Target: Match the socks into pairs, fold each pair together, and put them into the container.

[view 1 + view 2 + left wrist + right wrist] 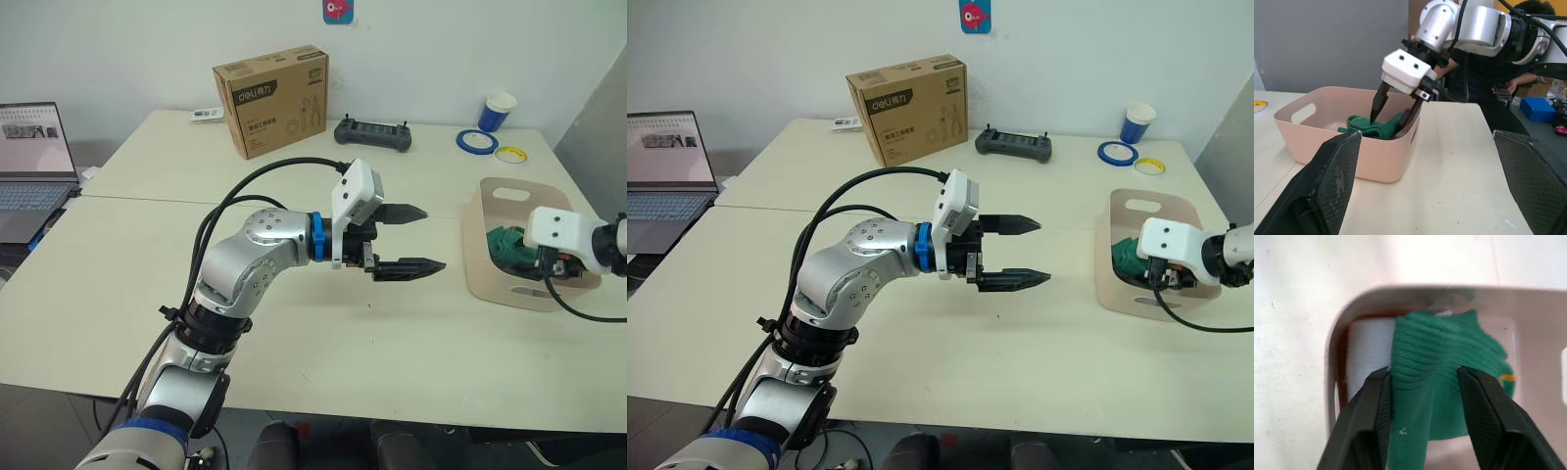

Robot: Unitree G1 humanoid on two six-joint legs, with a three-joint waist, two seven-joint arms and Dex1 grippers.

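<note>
The pale pink container [478,262] stands at the table's right side. My right gripper [1423,374] reaches down inside it, partly open around the dark green socks [1436,345], which bunch up between its fingers. An orange tab [1508,378] shows on the green fabric. The left wrist view shows the same right gripper [1387,128] in the container [1376,159] with the green socks [1376,129]. Something white [1369,352] lies in the tub beside the green fabric. My left gripper [433,237] hovers over the table's middle, open and empty, pointing at the tub.
At the back of the table are a brown cardboard box [272,100], a black controller [372,134], a blue paper cup [498,111] and two tape rolls [477,142]. A laptop [34,166] sits at the far left. A person [1488,68] sits behind my right arm.
</note>
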